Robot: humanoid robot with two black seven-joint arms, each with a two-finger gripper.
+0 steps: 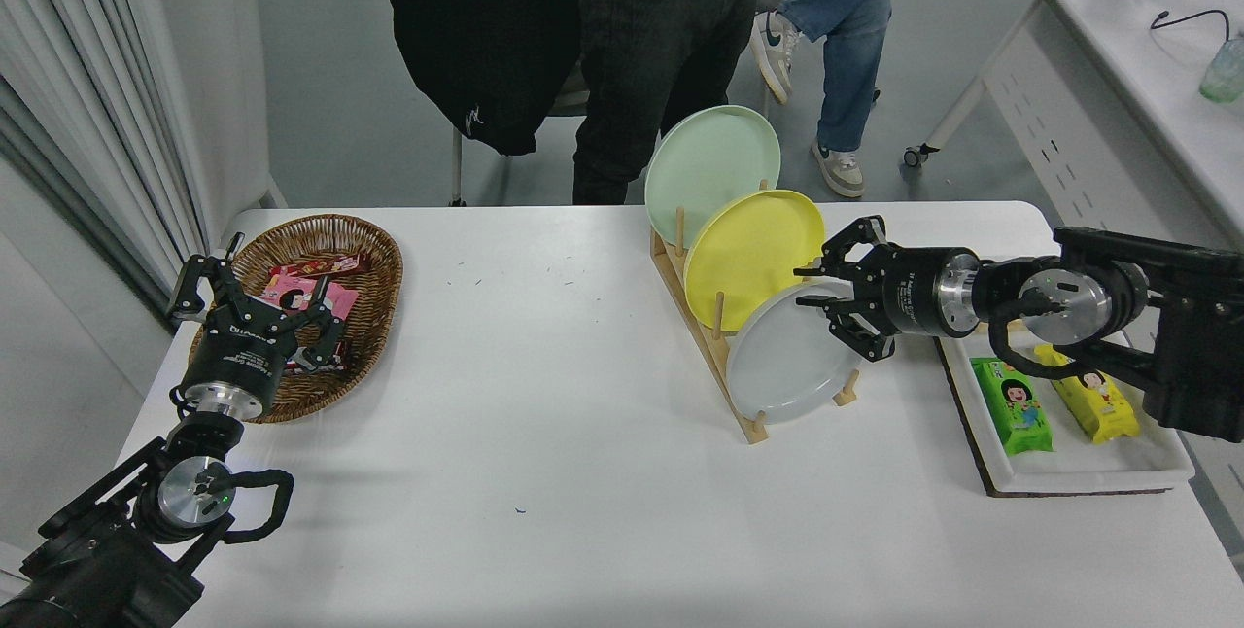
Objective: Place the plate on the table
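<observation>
The plate [789, 367], light grey, stands on edge in the nearest slot of the wooden rack [724, 370], leaning back toward the yellow plate [750, 257]. At its upper right rim the right gripper [818, 302] has its fingers spread open, straddling the rim without clamping it. The left gripper [260, 305] is parked open over the wicker basket [374, 259]. Farthest back stands the mint green plate [711, 169]. Risk, as I judge it: closing too shallow on the smooth rim could let the plate slip, or dragging it sideways could catch the pegs and tip the rack onto the table [544, 434].
</observation>
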